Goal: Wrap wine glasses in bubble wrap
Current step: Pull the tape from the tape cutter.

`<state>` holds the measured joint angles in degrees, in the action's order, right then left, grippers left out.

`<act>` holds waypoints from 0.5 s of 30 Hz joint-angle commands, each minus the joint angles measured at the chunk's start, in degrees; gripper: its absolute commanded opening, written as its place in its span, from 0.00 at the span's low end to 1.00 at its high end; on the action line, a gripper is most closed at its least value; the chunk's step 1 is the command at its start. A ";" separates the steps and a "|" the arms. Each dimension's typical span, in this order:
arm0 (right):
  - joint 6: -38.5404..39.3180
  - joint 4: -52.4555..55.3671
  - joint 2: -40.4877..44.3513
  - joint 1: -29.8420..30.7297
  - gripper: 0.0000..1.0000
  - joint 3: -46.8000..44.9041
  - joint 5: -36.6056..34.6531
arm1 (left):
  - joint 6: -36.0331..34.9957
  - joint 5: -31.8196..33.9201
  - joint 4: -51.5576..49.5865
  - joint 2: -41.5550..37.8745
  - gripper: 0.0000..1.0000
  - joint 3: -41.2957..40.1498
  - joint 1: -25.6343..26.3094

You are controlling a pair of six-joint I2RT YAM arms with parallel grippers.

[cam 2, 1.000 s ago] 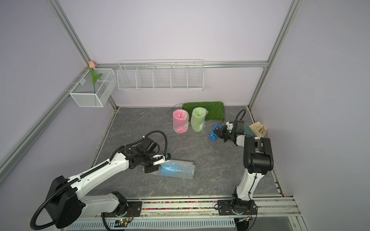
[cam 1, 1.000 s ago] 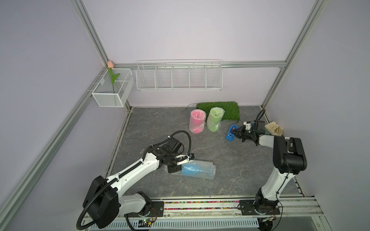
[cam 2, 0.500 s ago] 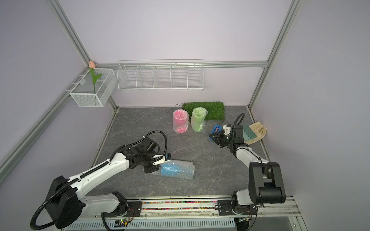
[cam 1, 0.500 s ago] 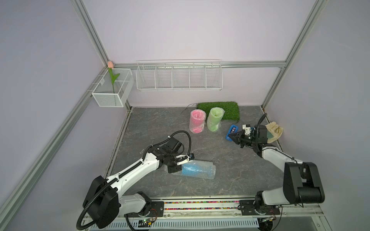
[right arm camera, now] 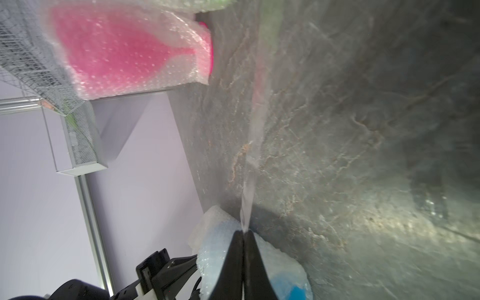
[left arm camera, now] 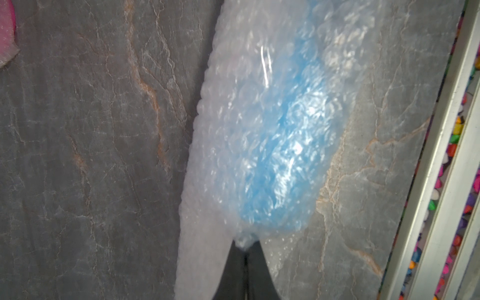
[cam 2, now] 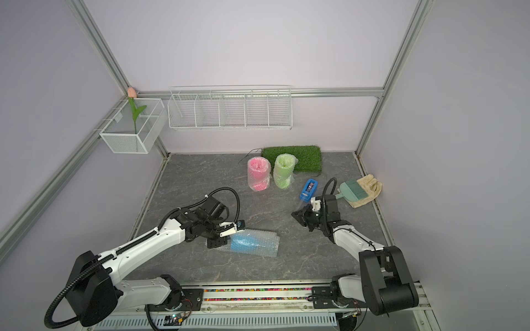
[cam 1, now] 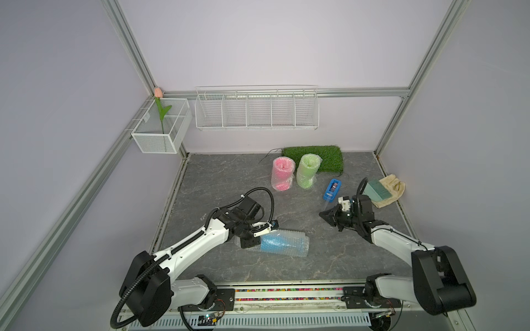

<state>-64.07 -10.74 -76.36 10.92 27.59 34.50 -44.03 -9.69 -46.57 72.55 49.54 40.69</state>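
1. The blue goblet (cam 1: 274,243) lies on its side on the veined, stone-look worktop (cam 1: 226,183), rolled in clear, knobbly bubble wrap (cam 1: 296,243).
2. The left tool (left arm camera: 245,250) is closed, pinching the wrap's crumpled end.
3. The right tool (right arm camera: 243,235) is closed on a thin clear strip (right arm camera: 255,130).
4. The pink goblet (cam 1: 282,173) and green goblet (cam 1: 307,170) stand wrapped by the tufted grass mat (cam 1: 329,156).

Your left arm (cam 1: 200,243) extends low from the near-left base toward the middle of the table. The left gripper (cam 1: 255,240) points mostly downward, its jaws pinched shut on the bubble wrap (left arm camera: 223,145). Your right arm (cam 1: 395,243) extends from the near-right base with the wrist turned leftward. The right gripper (cam 1: 323,215) points left, fingertips closed on a clear tape strip (right arm camera: 253,145).
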 commanded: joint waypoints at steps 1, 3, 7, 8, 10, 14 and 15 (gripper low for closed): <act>-1.04 -5.50 -4.39 2.11 0.08 -2.53 0.96 | -0.62 -1.65 -0.44 0.62 0.05 0.56 0.27; -1.48 -7.99 -6.37 2.89 0.11 -4.03 0.97 | -0.62 -1.73 -0.60 0.83 0.05 0.71 0.27; -2.74 -10.28 -7.50 4.84 0.20 -6.33 0.75 | -0.62 -1.64 -0.63 0.92 0.05 0.74 0.27; -3.06 -10.23 -7.00 5.28 0.22 -6.72 0.62 | -0.65 -1.72 -0.62 1.01 0.05 0.73 0.27; -3.33 -7.96 -4.46 6.70 0.27 -7.19 -0.08 | -0.62 -1.64 -0.61 1.10 0.05 0.74 0.27; -1.55 2.23 3.85 8.17 0.37 -6.40 -2.10 | -0.60 -1.59 -0.63 1.24 0.05 0.82 0.27; -0.36 5.89 6.49 8.00 0.39 -5.60 -2.73 | -0.62 -1.58 -0.71 1.37 0.05 0.89 0.27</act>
<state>-65.95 -12.10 -74.85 18.72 21.06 33.45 -44.03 -10.33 -46.57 73.21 49.56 40.69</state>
